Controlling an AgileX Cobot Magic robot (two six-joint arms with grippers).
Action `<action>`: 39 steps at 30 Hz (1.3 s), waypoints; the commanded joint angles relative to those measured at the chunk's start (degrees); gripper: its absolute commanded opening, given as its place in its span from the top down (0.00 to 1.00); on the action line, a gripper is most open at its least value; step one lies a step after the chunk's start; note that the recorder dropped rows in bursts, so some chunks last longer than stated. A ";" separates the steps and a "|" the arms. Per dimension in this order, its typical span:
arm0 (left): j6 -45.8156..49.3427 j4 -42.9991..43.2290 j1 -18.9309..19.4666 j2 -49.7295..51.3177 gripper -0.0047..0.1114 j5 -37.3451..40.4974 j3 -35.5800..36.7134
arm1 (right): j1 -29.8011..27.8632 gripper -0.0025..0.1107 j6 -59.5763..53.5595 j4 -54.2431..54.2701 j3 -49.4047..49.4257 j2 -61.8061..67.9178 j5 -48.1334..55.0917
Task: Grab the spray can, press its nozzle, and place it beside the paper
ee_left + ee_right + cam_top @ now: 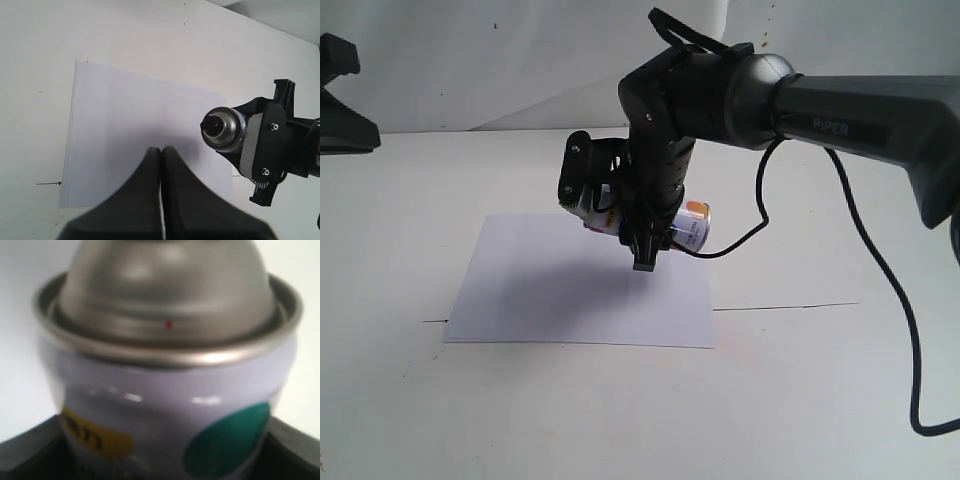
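Observation:
The spray can (692, 226) hangs tilted on its side above the paper (550, 295), with my right gripper (645, 248) shut round its body. In the left wrist view the spray can (235, 131) points its silver shoulder and black nozzle (214, 125) towards the camera, over the far corner of the paper (125, 120). My left gripper (161, 151) is shut and empty, short of the nozzle and not touching it. Up close, the right wrist view shows the spray can (165, 390) between the right gripper (165, 455) fingers; the nozzle is cut off there.
A black cable (910, 330) loops down from the right arm (860, 115). A dark part of the left arm (342, 95) sits at the far left edge. A thin pencil line (785, 306) crosses the white table beside the paper.

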 commanded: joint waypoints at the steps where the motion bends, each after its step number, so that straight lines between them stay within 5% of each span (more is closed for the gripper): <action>1: 0.67 -0.53 -0.18 0.33 0.96 -4.26 -0.50 | -0.16 0.98 -0.30 -0.33 -0.66 -0.93 -1.04; 10: 3.25 -2.51 -0.18 1.00 0.96 -9.28 -0.71 | -0.16 0.98 -0.30 -0.46 -0.66 -0.93 -0.93; 27: 12.73 -18.12 -0.07 31.99 0.96 24.00 -24.68 | -0.16 0.98 -0.30 -2.80 -0.66 -0.42 -2.32; 39: 19.54 -26.04 0.14 36.87 0.96 24.24 -25.77 | -0.16 0.98 4.42 -5.61 -0.56 1.77 -2.54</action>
